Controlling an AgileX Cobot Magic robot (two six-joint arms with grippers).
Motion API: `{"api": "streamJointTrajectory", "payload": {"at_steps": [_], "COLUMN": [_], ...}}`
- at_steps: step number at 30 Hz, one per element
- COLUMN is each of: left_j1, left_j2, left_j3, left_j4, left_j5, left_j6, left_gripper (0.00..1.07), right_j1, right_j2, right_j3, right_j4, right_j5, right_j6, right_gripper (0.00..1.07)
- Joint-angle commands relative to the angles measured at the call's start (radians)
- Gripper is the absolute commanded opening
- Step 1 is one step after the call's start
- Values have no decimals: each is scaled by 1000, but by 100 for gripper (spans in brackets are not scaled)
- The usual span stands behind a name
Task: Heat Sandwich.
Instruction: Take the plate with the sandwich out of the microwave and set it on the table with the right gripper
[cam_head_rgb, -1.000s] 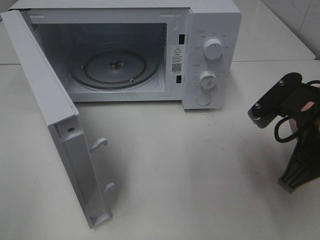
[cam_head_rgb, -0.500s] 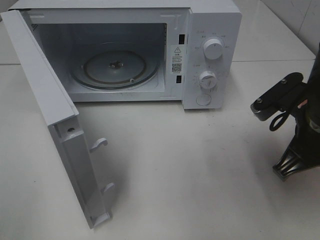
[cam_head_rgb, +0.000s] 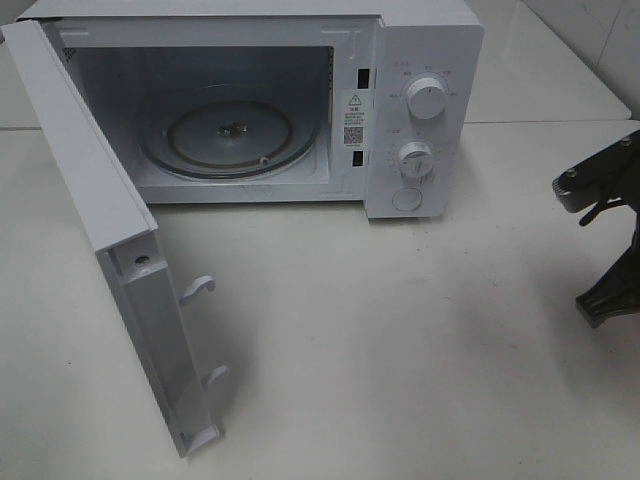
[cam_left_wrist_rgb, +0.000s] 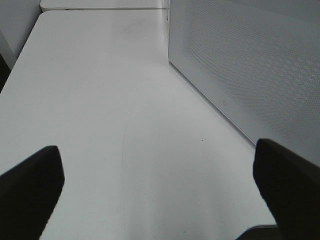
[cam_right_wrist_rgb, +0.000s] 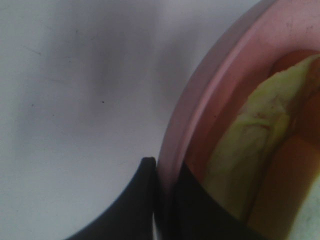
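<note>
We see a white microwave (cam_head_rgb: 250, 100) at the far side of the surface (cam_head_rgb: 400, 350), door (cam_head_rgb: 110, 250) swung wide. Our right end effector (cam_right_wrist_rgb: 162, 200), at the right edge, pinches the rim of a pink plate (cam_right_wrist_rgb: 200, 110) carrying the sandwich (cam_right_wrist_rgb: 250, 145). Our left end effector (cam_left_wrist_rgb: 160, 190) hangs wide and empty. We should keep the plate level travelling left to the turntable (cam_head_rgb: 230, 135).
</note>
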Motion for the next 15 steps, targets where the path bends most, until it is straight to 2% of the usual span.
{"api": "streamJointTrajectory", "payload": {"at_steps": [1,5,15], "left_j1": [0,0,0], "left_j2": [-14,-14,-14], "left_j3": [1,1,1], "left_j4": [-10,-10,-10], "left_j5": [-13,-13,-13], "left_j6": [3,3,3], "left_gripper": [98,98,98], "right_j1": [-25,-62,-63], "right_j2": [5,34,142], "right_j3": [-8,-8,-7], "right_j4": [-45,-46,-62], "right_j5": [3,0,-55], "right_j6": [14,15,68], "right_gripper": [0,0,0]}}
